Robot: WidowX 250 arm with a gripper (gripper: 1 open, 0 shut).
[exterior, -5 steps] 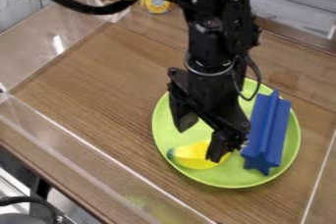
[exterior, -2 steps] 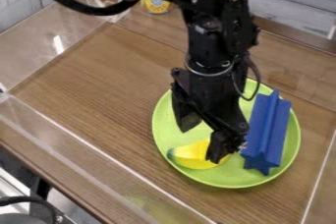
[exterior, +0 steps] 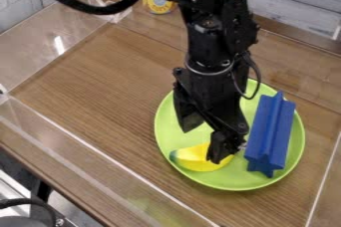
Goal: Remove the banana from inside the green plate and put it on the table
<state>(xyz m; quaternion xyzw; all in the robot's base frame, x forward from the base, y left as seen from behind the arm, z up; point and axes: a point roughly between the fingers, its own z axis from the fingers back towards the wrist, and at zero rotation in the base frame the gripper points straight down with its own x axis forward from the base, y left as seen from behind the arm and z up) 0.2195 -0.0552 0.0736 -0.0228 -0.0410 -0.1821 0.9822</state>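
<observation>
The banana (exterior: pixel 198 158) sits inside the green plate (exterior: pixel 177 123), down at the near edge of it, so nothing of the job is done yet: it has to come out of the plate and onto the bench (exterior: pixel 100 82), and both the lift and the set-down are ahead. Only part of the yellow shows, because the tool (exterior: pixel 209 132) hangs right over it, pointing straight down, with one dark finger (exterior: pixel 224 143) dropped just beside the banana's right end and partly covering it. The other finger (exterior: pixel 190 112) stands higher in the picture, off to the left and over bare green. The tool is spread as wide as it goes and has hold of nothing; the banana lies flat on the plate, and from this angle I can't tell whether the low finger touches it or merely stands in front of it. Just to the right, a blue ridged block (exterior: pixel 272 131) lies along the plate's right side, close to the banana's end and close to that low finger, so a closing grip looks tight on that flank. Beyond the plate the brown wood bench lies to the left and behind, inside its clear walls.
</observation>
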